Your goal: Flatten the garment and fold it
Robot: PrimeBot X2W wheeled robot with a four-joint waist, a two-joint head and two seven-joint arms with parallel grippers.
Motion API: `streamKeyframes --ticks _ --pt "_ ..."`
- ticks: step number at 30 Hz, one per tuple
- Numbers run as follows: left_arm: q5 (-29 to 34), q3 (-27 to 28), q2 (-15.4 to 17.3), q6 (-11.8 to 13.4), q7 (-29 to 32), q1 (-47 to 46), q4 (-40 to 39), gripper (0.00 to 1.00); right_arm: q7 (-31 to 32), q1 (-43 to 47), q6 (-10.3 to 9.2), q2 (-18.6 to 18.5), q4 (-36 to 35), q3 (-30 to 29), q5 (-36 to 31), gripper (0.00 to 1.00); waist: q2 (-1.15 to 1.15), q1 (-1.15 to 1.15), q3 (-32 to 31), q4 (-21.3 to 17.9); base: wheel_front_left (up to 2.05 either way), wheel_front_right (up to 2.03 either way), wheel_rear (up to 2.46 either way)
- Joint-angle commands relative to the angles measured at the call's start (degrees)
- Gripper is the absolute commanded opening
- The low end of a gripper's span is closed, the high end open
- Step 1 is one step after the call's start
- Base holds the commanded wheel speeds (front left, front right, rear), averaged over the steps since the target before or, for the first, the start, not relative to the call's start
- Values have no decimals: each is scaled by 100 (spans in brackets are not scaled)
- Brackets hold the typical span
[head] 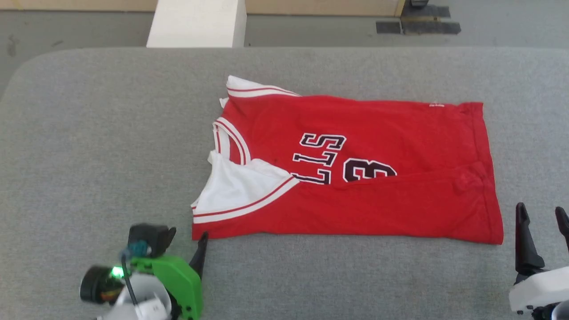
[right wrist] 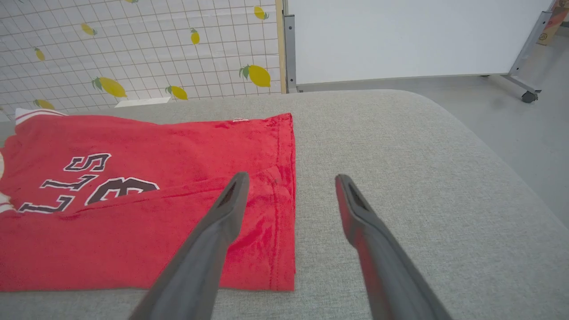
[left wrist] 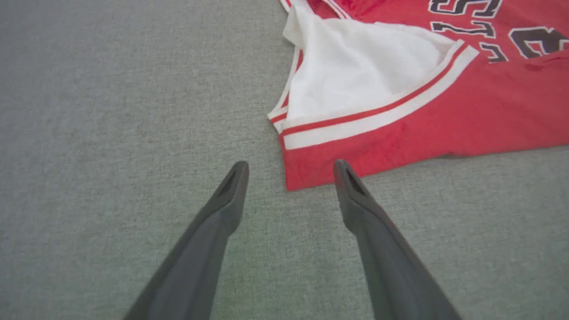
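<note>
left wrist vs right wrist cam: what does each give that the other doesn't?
Left wrist: the white armhole area with striped trim, and the red corner below it, just ahead of the open left gripper.
Right wrist: the hem by the open right gripper, plus a lemon-print wall, a white board and floor.
Both: the red garment, its black lettering, the grey table.

The garment (head: 378, 204) lies on the table (head: 89, 133) — centred, slightly rightward.
</note>
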Motion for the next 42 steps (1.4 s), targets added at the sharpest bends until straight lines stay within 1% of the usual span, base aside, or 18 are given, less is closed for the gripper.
streamKeyframes --ticks 1,7,11,12,14,15,16,19,22,25,28,30,33,35,37,41,42 --pt "-63 18 50 -81 97 -236 76 100 22 -99 -9 6 -18 28 -16 100 0 0 159 -50 0 0 0" --pt "-187 -40 56 -348 399 -722 537 100 81 -191 -9 6 -17 91 -17 100 0 0 437 -114 0 0 0" --pt "-416 -176 4 -501 917 -831 812 100 113 -246 -9 -35 -1 89 -17 100 0 0 529 -128 0 0 0" --pt "-476 -224 7 -533 1098 -841 861 89 117 -258 -9 -47 6 94 -15 100 0 0 538 -134 0 0 0" --pt "-575 -251 -1 -577 1279 -861 900 24 130 -283 -9 -74 27 114 -16 100 0 0 541 -148 0 0 0" --pt "-614 -270 -5 -603 1345 -860 918 0 138 -299 -9 -87 42 133 -17 100 0 0 533 -156 0 0 0" --pt "-666 -309 -11 -668 1413 -849 927 0 149 -322 -9 -108 66 168 -21 100 0 0 506 -164 0 0 0" --pt "-790 -296 -65 -708 1418 -793 918 0 181 -394 -9 -191 133 292 -35 100 0 0 403 -175 0 0 0" --pt "-806 -203 -74 -650 1198 -701 839 0 288 -507 -9 -358 193 486 -31 100 0 0 289 -183 0 0 0" --pt "-796 -83 -50 -553 955 -588 669 0 595 -646 -9 -499 258 591 112 100 0 0 240 -174 0 0 0" --pt "-736 -18 -14 -446 774 -478 455 0 1184 -821 -9 -584 317 481 333 100 0 0 296 -136 0 0 0" --pt "-761 18 -36 -403 723 -444 318 0 1675 -888 -9 -688 400 434 350 100 0 0 384 -81 0 0 0" --pt "-776 34 -78 -370 679 -457 173 0 2440 -933 -9 -662 552 273 379 100 0 0 541 9 0 0 0" --pt "-756 8 -102 -365 683 -505 128 0 2844 -917 -9 -663 577 288 402 100 0 0 633 68 0 0 0" --pt "-736 -25 -137 -366 687 -571 105 0 3106 -887 -9 -646 613 283 426 100 0 0 719 131 0 0 0" --pt "-704 -66 -183 -375 689 -696 122 0 3348 -843 -9 -627 692 342 503 100 0 0 817 223 0 0 0" --pt "-698 -71 -188 -374 688 -716 130 0 3421 -834 -9 -611 730 352 521 38 0 0 823 234 0 0 0"
